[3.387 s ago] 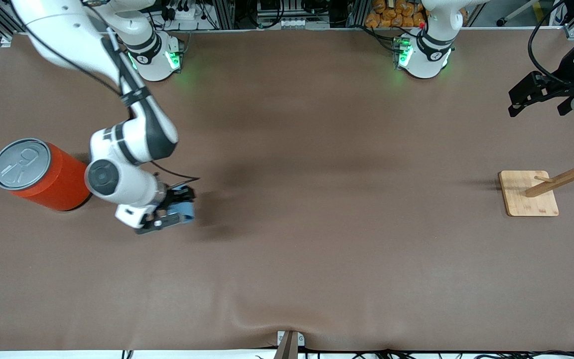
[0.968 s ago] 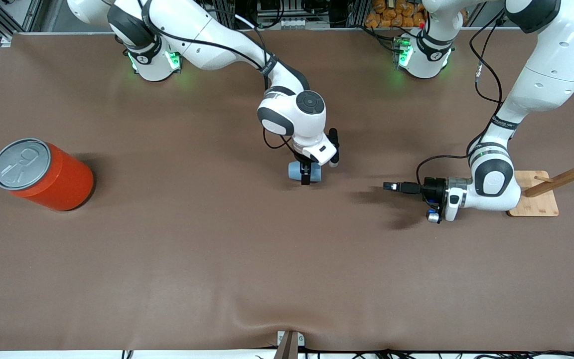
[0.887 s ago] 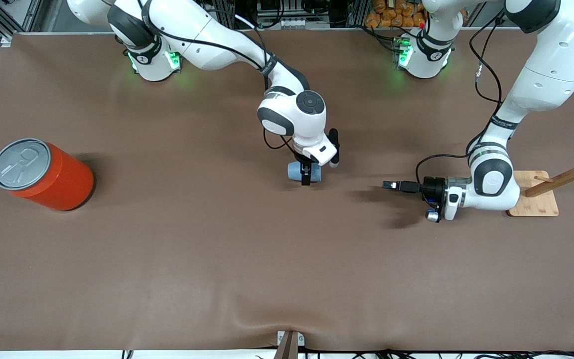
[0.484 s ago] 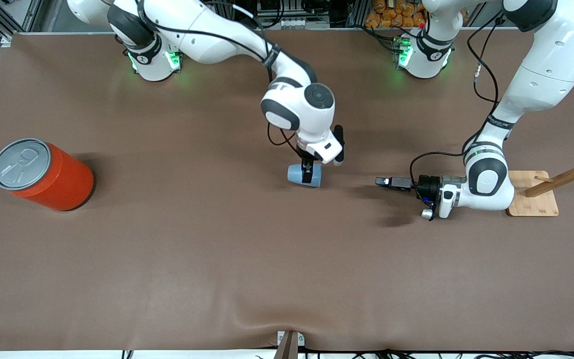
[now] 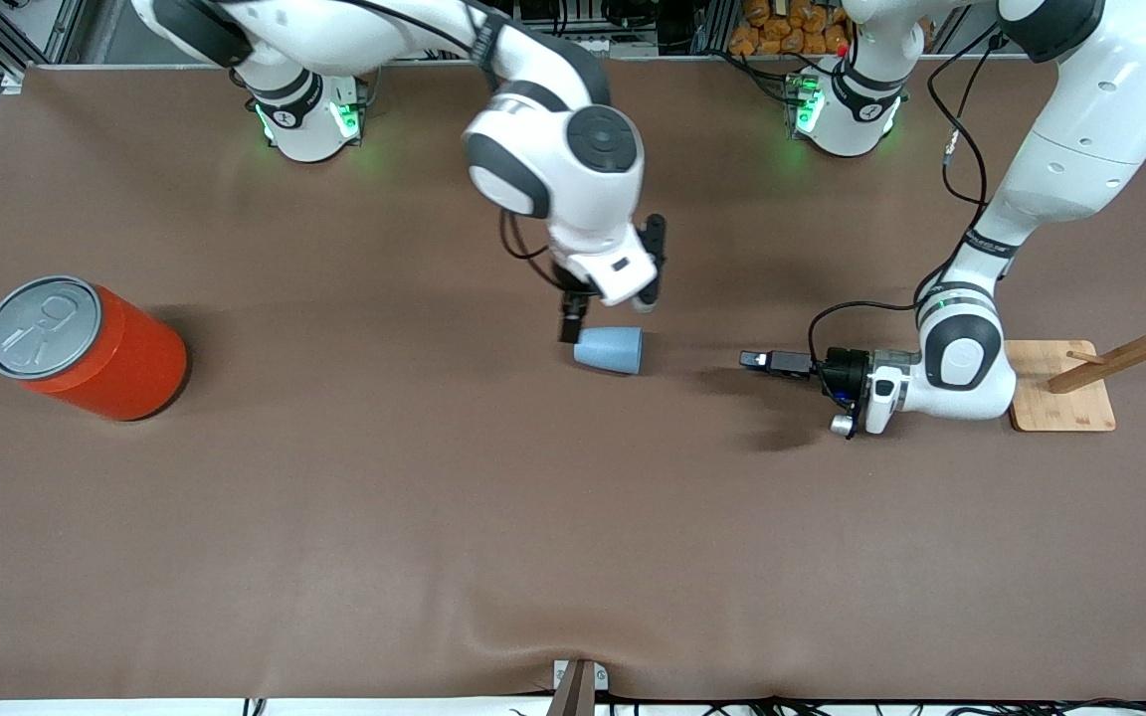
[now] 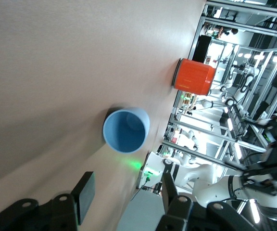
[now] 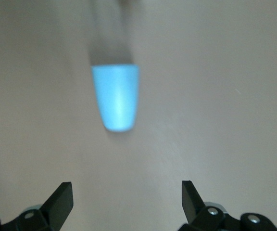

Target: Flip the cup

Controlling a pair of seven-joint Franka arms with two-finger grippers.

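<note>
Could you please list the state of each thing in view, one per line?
cup: lying on its side on the table, open mouth toward the left arm's end, not held.
right gripper: open, empty, in the air above the cup.
left gripper: open, empty, low over the table, pointing at the cup's mouth.
red can: upright, lid shut.
wooden rack: standing, pegs bare.

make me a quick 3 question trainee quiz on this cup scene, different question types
1. True or false: the cup lies on its side on the table.
2. The cup's open mouth faces which gripper? A) left gripper B) right gripper
3. Fill in: the right gripper is open above the ____.

Key: 1 true. 2 A: the left wrist view looks into the cup. 3 cup, released; the red can stands toward the right arm's end.
</note>
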